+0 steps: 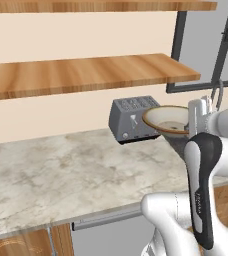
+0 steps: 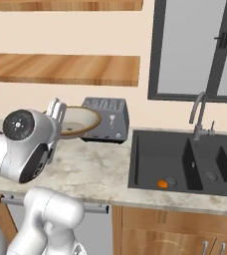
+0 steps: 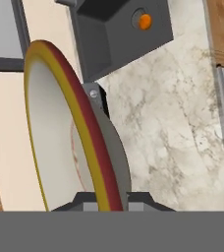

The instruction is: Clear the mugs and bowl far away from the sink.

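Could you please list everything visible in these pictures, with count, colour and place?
wide shallow bowl with tan-brown rim: one, cream inside, held up above the counter in front of the toaster.
grey slotted toaster: one, grey, at the back of the counter by the wall.
dark grey double-basin sink: one, recessed right of the toaster; a small orange thing lies in its left basin.
curved metal faucet: one, grey, behind the sink.
marble counter: one, beige-grey.
wooden shelves: two, brown, on the wall.
window: one, dark frame, above the sink.
hand: one, shut on the bowl's rim.
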